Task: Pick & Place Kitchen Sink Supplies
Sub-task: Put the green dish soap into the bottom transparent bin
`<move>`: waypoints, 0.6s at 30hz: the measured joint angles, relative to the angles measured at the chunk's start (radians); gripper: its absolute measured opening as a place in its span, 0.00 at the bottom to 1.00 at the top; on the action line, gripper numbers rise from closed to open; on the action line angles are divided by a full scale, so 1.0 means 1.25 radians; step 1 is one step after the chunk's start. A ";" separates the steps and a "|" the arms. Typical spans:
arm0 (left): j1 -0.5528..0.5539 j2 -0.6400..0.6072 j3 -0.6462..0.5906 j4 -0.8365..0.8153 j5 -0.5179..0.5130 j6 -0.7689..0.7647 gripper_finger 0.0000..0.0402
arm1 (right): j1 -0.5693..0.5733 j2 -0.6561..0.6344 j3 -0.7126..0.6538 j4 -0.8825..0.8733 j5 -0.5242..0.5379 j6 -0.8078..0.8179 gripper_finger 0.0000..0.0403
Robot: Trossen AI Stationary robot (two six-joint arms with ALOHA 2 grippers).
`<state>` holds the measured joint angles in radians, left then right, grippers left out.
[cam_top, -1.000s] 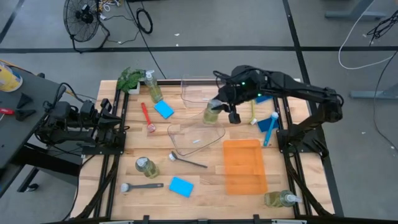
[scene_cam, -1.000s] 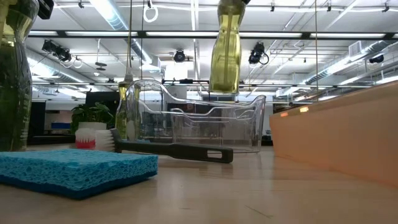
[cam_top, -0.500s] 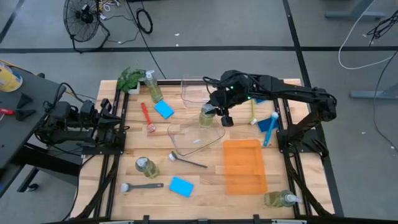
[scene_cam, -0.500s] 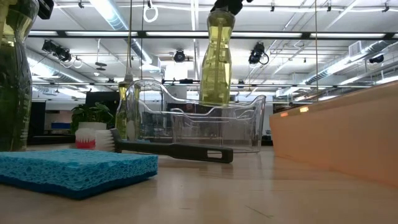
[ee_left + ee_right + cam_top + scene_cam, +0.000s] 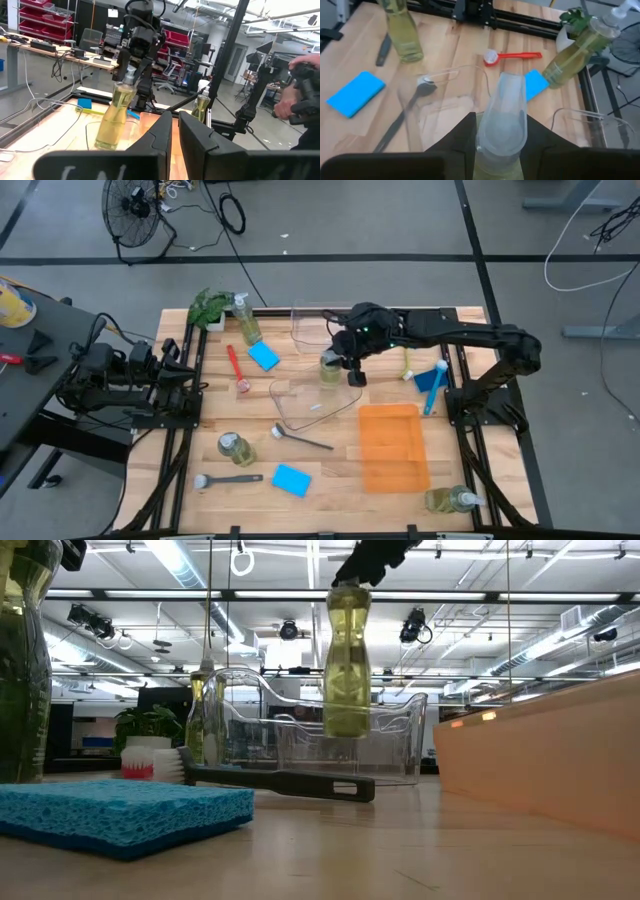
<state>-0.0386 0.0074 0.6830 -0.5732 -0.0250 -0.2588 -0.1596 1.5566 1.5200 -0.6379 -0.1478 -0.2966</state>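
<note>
Placing step under way. Right hand, just above centre of the high view, clamped on the neck of a pump bottle, hanging over the far rim of the clear bin at frame centre, clear of the tabletop. Next, probably: lower straight into the bin, then release. Left hand parked at far left, fingers pressed together, empty.

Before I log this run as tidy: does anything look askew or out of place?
Only the pump bottle in the right gripper: it hangs upright above the clear bin, off the table. No spill shows.
</note>
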 joint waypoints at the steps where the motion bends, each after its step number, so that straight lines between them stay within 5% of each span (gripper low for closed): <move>1: 0.000 0.000 0.000 0.000 0.000 0.000 0.09 | 0.000 0.000 -0.009 0.009 0.000 0.000 0.25; 18: 0.000 0.000 0.000 0.000 0.000 0.000 0.09 | -0.004 -0.001 -0.130 0.131 0.002 0.021 0.25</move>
<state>-0.0385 0.0074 0.6830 -0.5735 -0.0250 -0.2588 -0.1642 1.5555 1.3573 -0.4741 -0.1454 -0.2702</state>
